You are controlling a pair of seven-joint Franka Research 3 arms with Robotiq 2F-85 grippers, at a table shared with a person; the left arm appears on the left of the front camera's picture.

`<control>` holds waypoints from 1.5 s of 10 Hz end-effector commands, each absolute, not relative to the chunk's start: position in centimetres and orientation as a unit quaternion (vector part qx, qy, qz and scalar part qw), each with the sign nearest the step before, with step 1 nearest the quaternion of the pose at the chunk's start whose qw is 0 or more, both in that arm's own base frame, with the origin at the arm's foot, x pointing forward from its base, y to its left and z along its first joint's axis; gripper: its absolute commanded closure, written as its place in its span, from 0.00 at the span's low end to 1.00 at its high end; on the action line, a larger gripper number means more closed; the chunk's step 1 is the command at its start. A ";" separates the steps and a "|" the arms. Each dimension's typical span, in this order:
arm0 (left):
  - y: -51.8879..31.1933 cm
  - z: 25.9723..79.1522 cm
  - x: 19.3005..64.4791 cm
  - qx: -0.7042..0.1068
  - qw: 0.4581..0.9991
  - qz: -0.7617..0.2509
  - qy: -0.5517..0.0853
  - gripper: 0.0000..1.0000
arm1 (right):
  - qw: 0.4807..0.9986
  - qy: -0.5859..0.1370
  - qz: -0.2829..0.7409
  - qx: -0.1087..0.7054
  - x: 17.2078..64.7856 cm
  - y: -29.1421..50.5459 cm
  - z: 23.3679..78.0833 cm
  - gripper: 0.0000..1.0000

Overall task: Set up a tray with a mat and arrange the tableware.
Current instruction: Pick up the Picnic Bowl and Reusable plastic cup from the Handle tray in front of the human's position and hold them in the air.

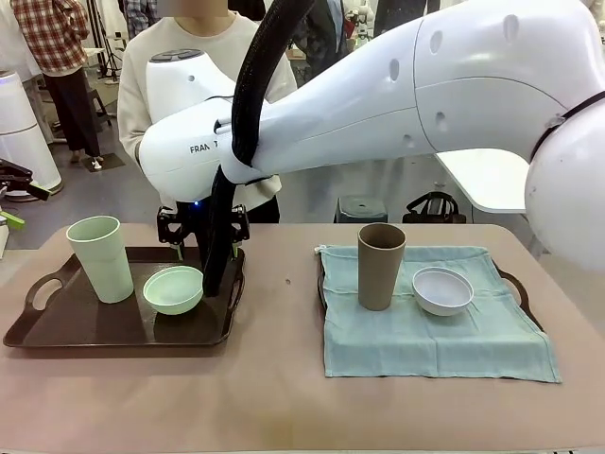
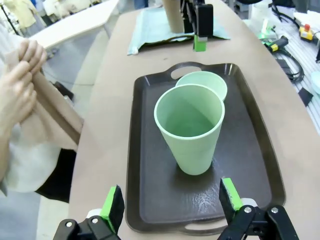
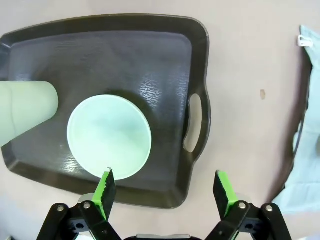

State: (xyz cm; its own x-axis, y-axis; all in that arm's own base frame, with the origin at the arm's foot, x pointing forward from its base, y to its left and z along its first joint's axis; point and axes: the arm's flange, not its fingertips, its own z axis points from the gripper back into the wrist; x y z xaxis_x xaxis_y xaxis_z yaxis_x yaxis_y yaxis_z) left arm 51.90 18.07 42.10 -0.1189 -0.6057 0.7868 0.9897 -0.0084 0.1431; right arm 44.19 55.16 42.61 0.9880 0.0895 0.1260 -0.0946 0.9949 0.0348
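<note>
A dark brown tray [image 1: 85, 326] at the left holds a tall mint cup [image 1: 99, 257] and a mint bowl [image 1: 174, 288]. On the right, a teal mat [image 1: 425, 326] covers a second tray [image 1: 518, 288], with a tan cup [image 1: 380, 265] and a white bowl [image 1: 442, 289] on it. My right gripper [image 3: 165, 187] hangs open above the left tray's near edge, beside the mint bowl [image 3: 109, 136]. At that tray's left end my left gripper [image 2: 171, 197] stands open, facing the mint cup [image 2: 190, 127]. Neither gripper holds anything.
The person stands at the far side, hands [image 2: 20, 70] holding a tan cloth [image 2: 50, 112] off the table's edge. My right arm [image 1: 378, 95] spans the picture from the right. Bare tabletop [image 1: 284, 378] lies between the trays and along the front.
</note>
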 end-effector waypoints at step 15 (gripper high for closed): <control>17.5 34.5 51.5 -0.328 0.611 -0.607 -0.389 0.00 | 0.996 -0.020 0.069 0.059 46.5 57.0 37.7 0.00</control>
State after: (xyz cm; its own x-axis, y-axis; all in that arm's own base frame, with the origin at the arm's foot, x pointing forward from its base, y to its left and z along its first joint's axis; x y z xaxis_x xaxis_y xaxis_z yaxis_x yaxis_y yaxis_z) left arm 51.45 17.74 35.07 -0.0169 -0.5106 0.8596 0.9993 0.0195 0.0313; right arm 45.97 56.43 37.61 0.9892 0.1303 0.0668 -0.1361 0.9865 0.0911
